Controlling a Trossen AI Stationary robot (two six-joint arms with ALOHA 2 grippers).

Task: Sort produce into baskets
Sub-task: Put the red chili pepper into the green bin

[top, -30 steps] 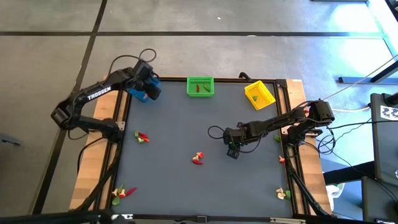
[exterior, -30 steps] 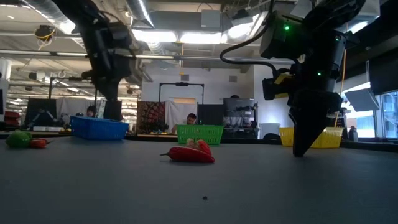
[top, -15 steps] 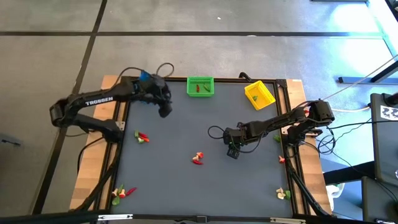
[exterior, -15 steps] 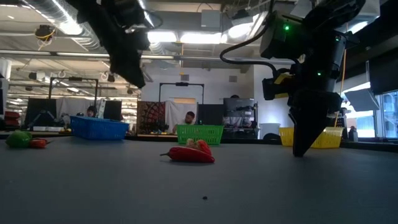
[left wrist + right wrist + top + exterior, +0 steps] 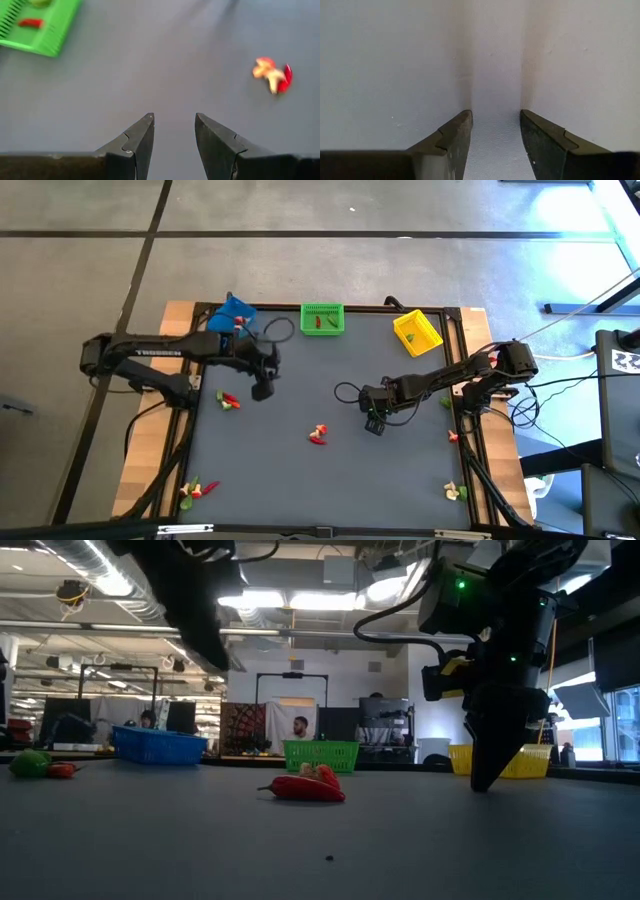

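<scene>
Left pincer (image 5: pixel 262 392): fingers parted with bare tabletop showing between them, grasping nothing; hangs above the tabletop (image 5: pixel 300 480) towards the left side of its middle, pointing down.
Left pincer, wrist view (image 5: pixel 174 131): gap between the fingers free; green basket and a red-and-pale produce pile ahead of it.
Right pincer (image 5: pixel 374 424): fingers parted, nothing between them; tips down at or just above the tabletop, right of centre; contact cannot be told.
Right pincer, low view (image 5: pixel 487 778): pointed straight down, in front of the yellow basket.
Blue basket (image 5: pixel 232 314): far left corner of the tabletop, partly behind the left arm's cable.
Green basket (image 5: pixel 322 318): middle of the far edge, red and green pieces inside.
Yellow basket (image 5: pixel 417 332): near the far right corner, turned at an angle, a green piece inside.
Centre pile (image 5: pixel 318 434): red and pale produce near the middle of the tabletop, between the two pincers and nearer the front edge than both.
Left pile (image 5: pixel 229 400): red and green pieces close to the left edge, just beside the left pincer.
Front left pile (image 5: pixel 197 489): red, green and whitish pieces at the near left corner.
Front right pile (image 5: pixel 455 492): whitish and green pieces at the near right corner.
Right edge piece (image 5: pixel 453 436): small red piece on the right edge.
</scene>
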